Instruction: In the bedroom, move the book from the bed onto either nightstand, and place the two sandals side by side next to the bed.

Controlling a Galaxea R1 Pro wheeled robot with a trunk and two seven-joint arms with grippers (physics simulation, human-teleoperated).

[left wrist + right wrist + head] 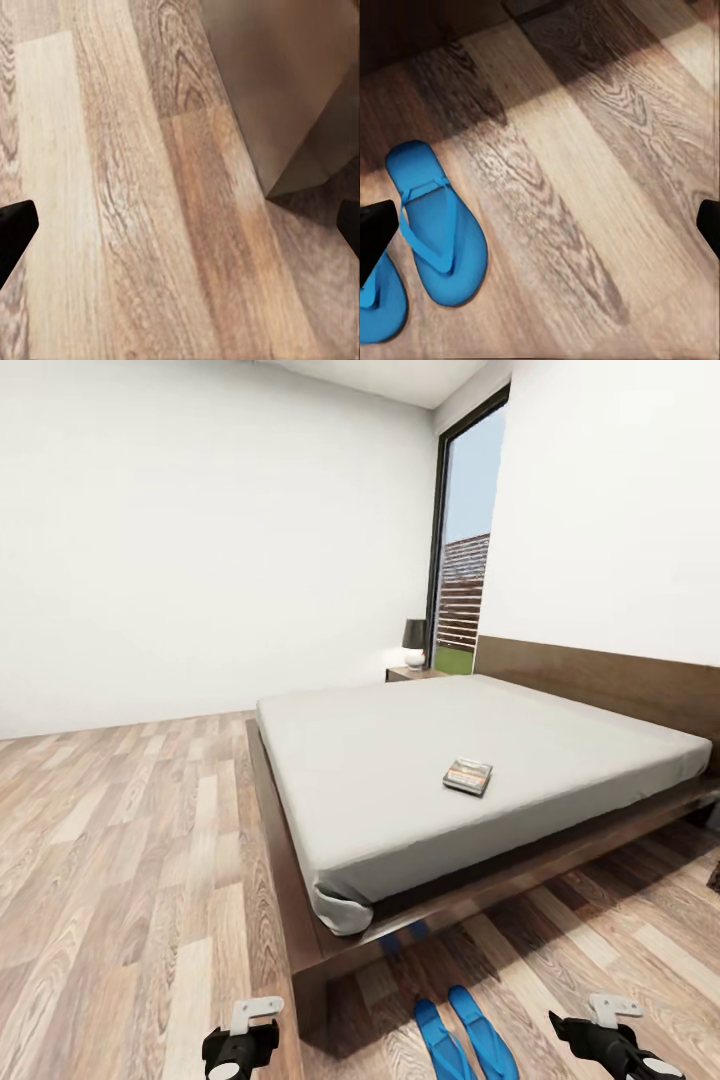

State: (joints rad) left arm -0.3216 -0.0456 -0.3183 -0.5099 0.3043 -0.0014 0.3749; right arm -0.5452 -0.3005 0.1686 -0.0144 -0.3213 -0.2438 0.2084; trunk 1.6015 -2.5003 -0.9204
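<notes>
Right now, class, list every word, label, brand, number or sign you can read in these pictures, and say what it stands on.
None can be read.
book on the bed: the cover shows grey, white and orange bands; any print is too small and blurred to read.
sandals, lamp, nightstand: no lettering visible.
</notes>
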